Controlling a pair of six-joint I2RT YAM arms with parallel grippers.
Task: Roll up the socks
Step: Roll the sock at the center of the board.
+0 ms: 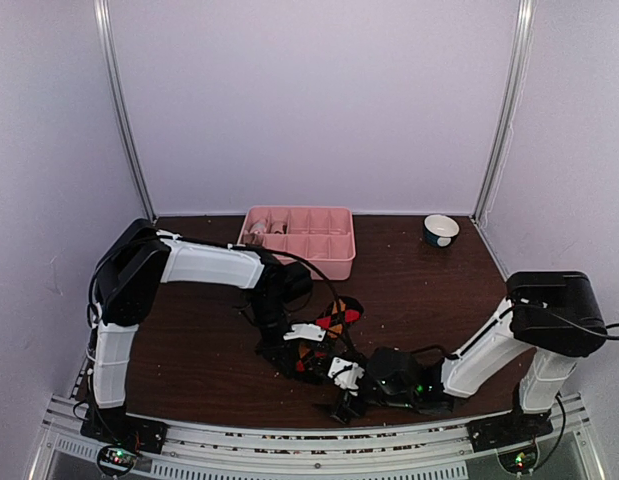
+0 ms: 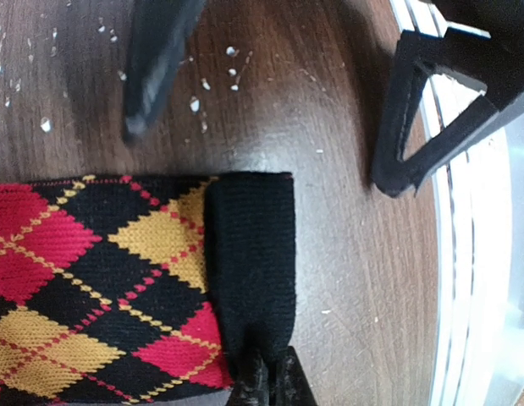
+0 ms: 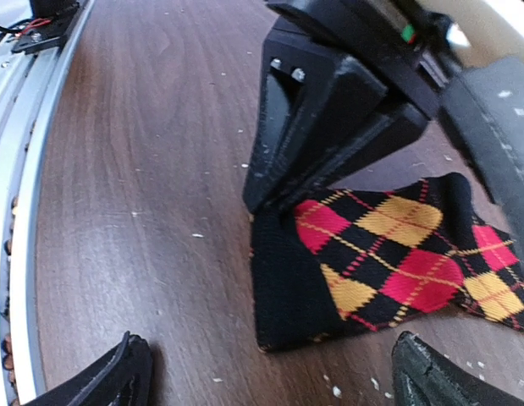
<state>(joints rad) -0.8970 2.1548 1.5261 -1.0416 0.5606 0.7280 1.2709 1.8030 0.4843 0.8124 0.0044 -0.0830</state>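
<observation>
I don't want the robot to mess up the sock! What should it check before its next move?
1. Left gripper shut on the argyle sock at its black cuff: ok.
2. Right gripper open and empty, fingers wide apart: ok.
3. Sock lying flat on the table: ok.
4. Sock rolled up: not ok, no roll seen.
5. Second sock underneath to make a pair: cannot tell.
6. Pink tray and bowl out of the way: ok, both at the far edge.
</observation>
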